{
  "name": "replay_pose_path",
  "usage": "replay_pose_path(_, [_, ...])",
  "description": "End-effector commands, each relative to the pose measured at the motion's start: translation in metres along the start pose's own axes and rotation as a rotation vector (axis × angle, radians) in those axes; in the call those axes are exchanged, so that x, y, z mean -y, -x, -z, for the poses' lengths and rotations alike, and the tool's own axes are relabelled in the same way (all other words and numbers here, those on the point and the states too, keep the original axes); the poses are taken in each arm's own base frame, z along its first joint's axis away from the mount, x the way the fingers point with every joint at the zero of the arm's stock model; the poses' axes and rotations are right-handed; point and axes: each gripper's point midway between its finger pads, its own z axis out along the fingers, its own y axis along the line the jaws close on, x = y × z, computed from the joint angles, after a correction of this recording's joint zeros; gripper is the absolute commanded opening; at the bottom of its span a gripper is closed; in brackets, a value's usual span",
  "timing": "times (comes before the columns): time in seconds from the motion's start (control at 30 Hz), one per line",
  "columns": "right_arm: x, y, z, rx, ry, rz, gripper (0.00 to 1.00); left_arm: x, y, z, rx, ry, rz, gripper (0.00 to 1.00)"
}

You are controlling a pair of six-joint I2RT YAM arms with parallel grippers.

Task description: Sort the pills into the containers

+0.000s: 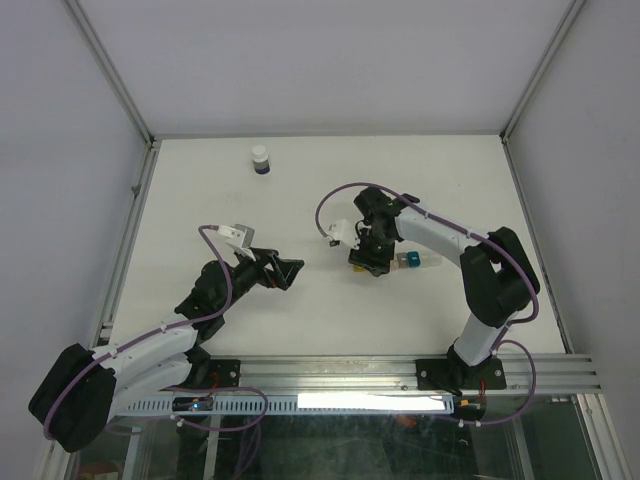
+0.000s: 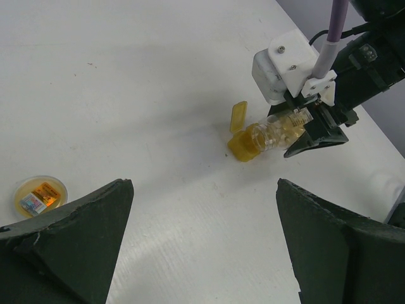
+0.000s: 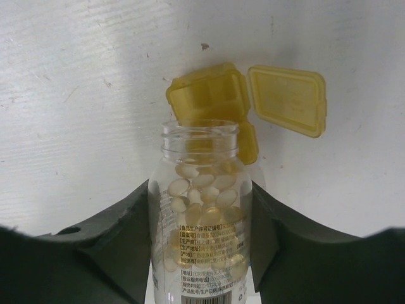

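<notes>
The right tool point(image 3: 201, 187) is clenched on a clear pill bottle point(image 3: 202, 215), held tipped with its uncapped mouth toward the containers point(image 1: 412, 262). Pale pills point(image 3: 209, 196) sit packed behind the bottle's neck. The bottle's mouth lies over the near edge of the yellow compartment point(image 3: 205, 95), whose lid point(image 3: 288, 98) is flipped open to one side. Whether glass touches plastic cannot be told. From above, the strip runs under the tool, and its teal and clear cubes show on the far side of it.

The left tool point(image 1: 285, 272) is released, its jaws wide apart, above bare tabletop point(image 1: 400, 180) well apart from the strip. A round yellowish cap point(image 2: 39, 195) lies near its left finger.

The tabletop is white and lightly scuffed. A small white-capped bottle point(image 1: 260, 160) stands near its far edge. Pale grey walls and metal frame posts point(image 1: 110, 70) close it in.
</notes>
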Motion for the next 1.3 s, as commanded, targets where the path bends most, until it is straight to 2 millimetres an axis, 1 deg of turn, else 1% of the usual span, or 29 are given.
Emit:
replay_pose_path(0.0, [0.002, 0.015, 0.012, 0.042, 0.010, 0.006, 0.00, 0.004, 0.012, 0.000, 0.047, -0.018, -0.007, 0.99])
replay_pose_path(0.03, [0.002, 0.016, 0.009, 0.040, 0.004, 0.011, 0.00, 0.005, 0.012, 0.000, 0.047, -0.018, -0.006, 0.99])
replay_pose_path(0.1, [0.015, 0.010, 0.009, 0.020, -0.068, 0.005, 0.00, 0.005, 0.012, 0.001, 0.047, -0.020, -0.004, 0.99])
replay_pose_path(0.13, [0.012, 0.010, 0.009, 0.022, -0.046, -0.002, 0.00, 0.005, 0.012, 0.001, 0.047, -0.021, -0.003, 0.99])
replay_pose_path(0.17, [0.002, 0.014, 0.010, 0.040, 0.010, -0.002, 0.00, 0.005, 0.011, 0.001, 0.044, -0.023, -0.003, 0.99])
replay_pose_path(0.2, [-0.001, 0.014, 0.011, 0.039, 0.021, 0.009, 0.00, 0.005, 0.011, 0.001, 0.044, -0.023, -0.002, 0.99])
replay_pose_path(0.27, [0.014, 0.011, 0.010, 0.024, -0.071, 0.009, 0.00, 0.006, 0.012, 0.002, 0.047, -0.024, -0.003, 0.99])
replay_pose_path(0.3, [0.016, 0.012, 0.011, 0.027, -0.072, 0.006, 0.00, 0.006, 0.012, 0.002, 0.049, -0.023, -0.003, 0.99])
replay_pose_path(0.37, [0.001, 0.017, 0.012, 0.039, 0.017, 0.009, 0.00, 0.007, 0.013, 0.002, 0.049, -0.027, -0.003, 0.99])
replay_pose_path(0.4, [0.002, 0.015, 0.011, 0.030, 0.005, 0.015, 0.00, 0.006, 0.013, 0.002, 0.048, -0.027, -0.003, 0.99])
replay_pose_path(0.47, [0.016, 0.010, 0.008, 0.010, -0.076, 0.004, 0.00, 0.006, 0.012, 0.002, 0.048, -0.026, -0.001, 0.99])
replay_pose_path(0.53, [0.001, 0.014, 0.009, 0.024, 0.011, -0.001, 0.00, 0.006, 0.011, 0.002, 0.045, -0.027, -0.001, 0.99])
replay_pose_path(0.57, [-0.003, 0.015, 0.007, 0.027, 0.022, 0.006, 0.00, 0.006, 0.011, 0.002, 0.047, -0.028, 0.000, 0.99])
replay_pose_path(0.63, [0.015, 0.010, 0.006, 0.008, -0.078, 0.006, 0.00, 0.006, 0.012, 0.002, 0.049, -0.025, 0.001, 0.99])
replay_pose_path(0.67, [0.015, 0.010, 0.007, 0.008, -0.069, -0.002, 0.00, 0.006, 0.012, 0.002, 0.050, -0.026, 0.000, 0.99])
replay_pose_path(0.73, [0.001, 0.014, 0.009, 0.023, 0.018, -0.002, 0.00, 0.006, 0.012, 0.002, 0.048, -0.026, -0.001, 0.99])
replay_pose_path(0.8, [0.011, 0.011, 0.007, 0.005, -0.045, 0.001, 0.00, 0.006, 0.011, 0.002, 0.045, -0.025, -0.001, 0.99])
replay_pose_path(0.83, [0.013, 0.012, 0.008, 0.012, -0.048, -0.003, 0.00, 0.006, 0.012, 0.002, 0.047, -0.026, 0.000, 0.99])
replay_pose_path(0.9, [0.000, 0.015, 0.009, 0.022, 0.025, 0.002, 0.00, 0.006, 0.011, 0.002, 0.047, -0.027, 0.002, 0.99])
replay_pose_path(0.93, [0.003, 0.014, 0.009, 0.014, 0.002, 0.008, 0.00, 0.006, 0.011, 0.002, 0.047, -0.027, 0.003, 0.99])
replay_pose_path(1.0, [0.016, 0.009, 0.006, -0.002, -0.068, -0.002, 0.00, 0.006, 0.011, 0.003, 0.049, -0.027, 0.003, 0.99])
replay_pose_path(1.07, [-0.002, 0.013, 0.009, 0.012, 0.039, -0.003, 0.00, 0.007, 0.012, 0.003, 0.050, -0.030, 0.003, 0.99])
replay_pose_path(1.1, [-0.003, 0.015, 0.007, 0.017, 0.041, 0.005, 0.00, 0.007, 0.012, 0.003, 0.051, -0.029, 0.003, 0.99])
replay_pose_path(1.17, [0.017, 0.011, 0.007, 0.004, -0.079, 0.000, 0.00, 0.006, 0.012, 0.003, 0.050, -0.028, 0.003, 0.99])
replay_pose_path(1.2, [0.018, 0.010, 0.010, 0.001, -0.070, -0.013, 0.00, 0.007, 0.012, 0.002, 0.050, -0.029, 0.002, 0.99])
replay_pose_path(1.27, [0.000, 0.014, 0.009, 0.017, 0.043, -0.020, 0.00, 0.006, 0.011, 0.002, 0.046, -0.030, 0.003, 0.99])
